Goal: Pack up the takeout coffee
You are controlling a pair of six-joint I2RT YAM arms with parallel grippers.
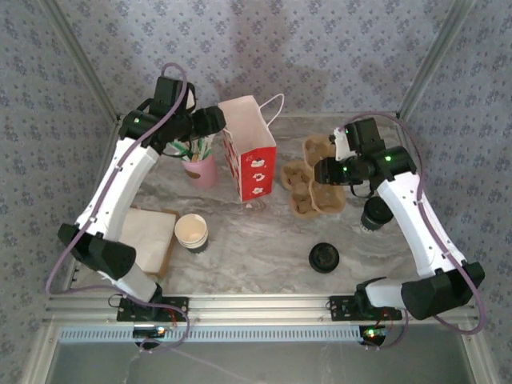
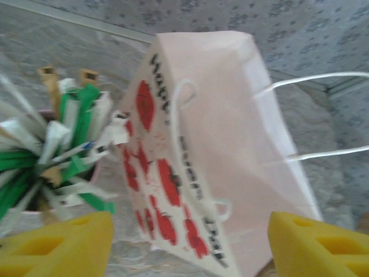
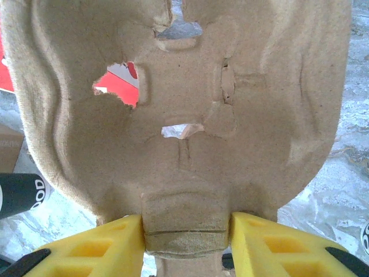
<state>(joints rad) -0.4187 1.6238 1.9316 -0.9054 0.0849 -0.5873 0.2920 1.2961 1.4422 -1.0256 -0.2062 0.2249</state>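
Note:
A brown pulp cup carrier (image 1: pixel 308 182) lies right of centre, and my right gripper (image 1: pixel 326 171) is holding its edge. In the right wrist view the yellow fingers (image 3: pixel 101 248) pinch a tab of the carrier (image 3: pixel 184 115) from both sides. A white and red paper bag (image 1: pixel 250 150) with cord handles stands at the middle back. My left gripper (image 1: pixel 210 122) hovers at its upper left, open. In the left wrist view the bag (image 2: pixel 207 150) lies between and beyond the spread yellow fingertips (image 2: pixel 57 245). An open white coffee cup (image 1: pixel 191 232) stands front left, a black lid (image 1: pixel 324 258) front right.
A pink cup of green and white stirrers (image 1: pixel 200 164) stands just left of the bag, close to my left gripper. A dark cup (image 1: pixel 374 214) lies under my right arm. White napkins (image 1: pixel 148 236) sit at the left front. Patterned walls enclose the table.

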